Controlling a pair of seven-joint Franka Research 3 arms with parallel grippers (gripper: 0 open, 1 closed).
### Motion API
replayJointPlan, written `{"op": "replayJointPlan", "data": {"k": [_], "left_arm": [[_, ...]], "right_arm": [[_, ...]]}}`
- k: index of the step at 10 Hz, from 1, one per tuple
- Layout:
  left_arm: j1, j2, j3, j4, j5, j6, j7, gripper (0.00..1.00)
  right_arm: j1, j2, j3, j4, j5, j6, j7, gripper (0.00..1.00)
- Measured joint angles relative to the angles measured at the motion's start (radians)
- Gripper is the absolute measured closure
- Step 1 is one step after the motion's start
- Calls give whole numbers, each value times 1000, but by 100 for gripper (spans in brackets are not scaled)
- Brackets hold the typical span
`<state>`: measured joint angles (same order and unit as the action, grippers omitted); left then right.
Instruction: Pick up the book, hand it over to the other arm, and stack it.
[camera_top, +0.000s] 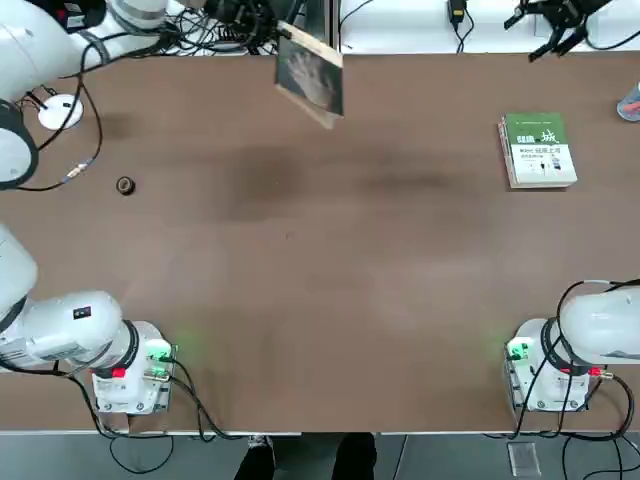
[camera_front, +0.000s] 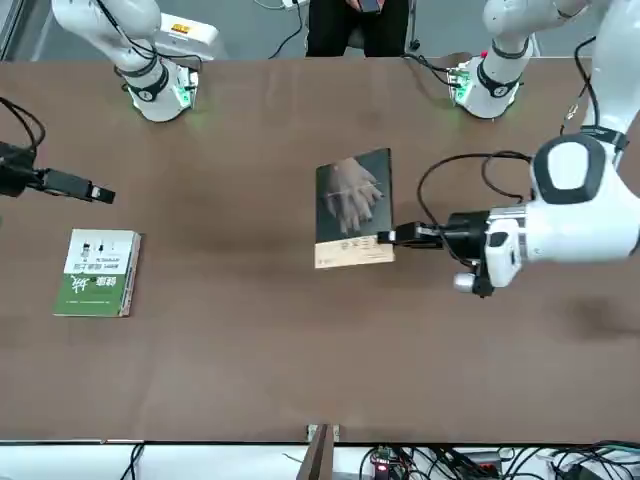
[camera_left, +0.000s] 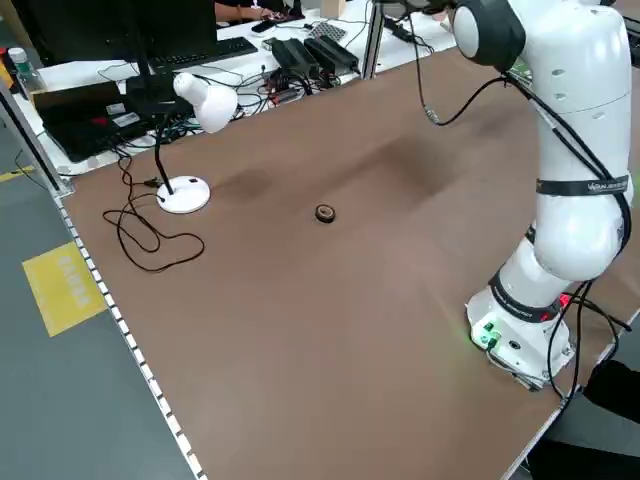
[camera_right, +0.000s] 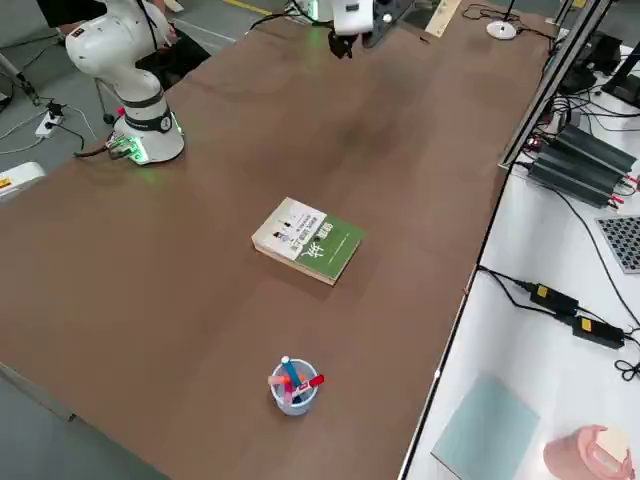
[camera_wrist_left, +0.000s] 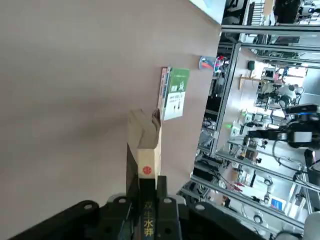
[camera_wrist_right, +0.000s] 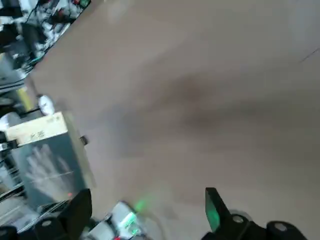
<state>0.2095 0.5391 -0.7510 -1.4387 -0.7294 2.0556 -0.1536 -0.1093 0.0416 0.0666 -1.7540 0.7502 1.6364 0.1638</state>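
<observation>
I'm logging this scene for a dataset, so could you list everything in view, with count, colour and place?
Thin paperback book: one, dark grey cover with pale hand image, held above the table's middle.
Green-and-white book: one, flat on the robot's right side.
Cup of pens: one, clear, far right edge.
Small ring-shaped object: one, dark, left side.
Desk lamp: one, white, left edge.
Brown table: one.
Left gripper: shut on the paperback.
Right gripper: open, raised on the robot's right side.
</observation>
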Motion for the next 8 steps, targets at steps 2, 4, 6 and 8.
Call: {"op": "replayJointPlan", "data": {"k": [2,4,6,8], "left_arm": [[-61,3,1,0,0,65,1,99],[-120,5,1,2,0,150,3,99],[-172,9,2,4,-1,234,7,99],[-209,28,3,17,-23,281,46,99]], "right_arm": [[-18,15,-1,-76,123,-8,-69,0],[-31,31,-2,-136,210,-23,-134,0],[-44,43,-2,-183,298,-73,-191,0],[-59,48,-3,-242,371,-116,-305,0]]}}
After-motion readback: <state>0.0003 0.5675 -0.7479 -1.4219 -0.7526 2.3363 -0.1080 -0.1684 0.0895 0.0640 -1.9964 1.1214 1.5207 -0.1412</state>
